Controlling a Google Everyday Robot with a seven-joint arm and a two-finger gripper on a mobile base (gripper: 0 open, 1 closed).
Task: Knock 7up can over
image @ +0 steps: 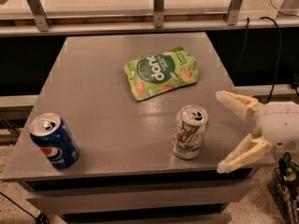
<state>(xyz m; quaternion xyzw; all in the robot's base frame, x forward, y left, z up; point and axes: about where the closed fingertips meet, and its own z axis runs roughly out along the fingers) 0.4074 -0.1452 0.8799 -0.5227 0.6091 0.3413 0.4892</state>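
Note:
The 7up can (pixel 189 131), white and silver with green markings, stands upright near the front right of the grey table (pixel 107 92). My gripper (pixel 220 131) is just to the right of the can, at about its height. Its two pale fingers are spread wide apart, one fingertip behind (pixel 222 96) and one in front, pointing left toward the can. There is a small gap between fingertips and can; nothing is held.
A blue Pepsi can (pixel 53 140) stands upright at the front left corner. A flat green snack pouch (pixel 161 73) lies in the middle back of the table. A railing with metal posts (pixel 159 6) runs behind the table. Cables hang at the right.

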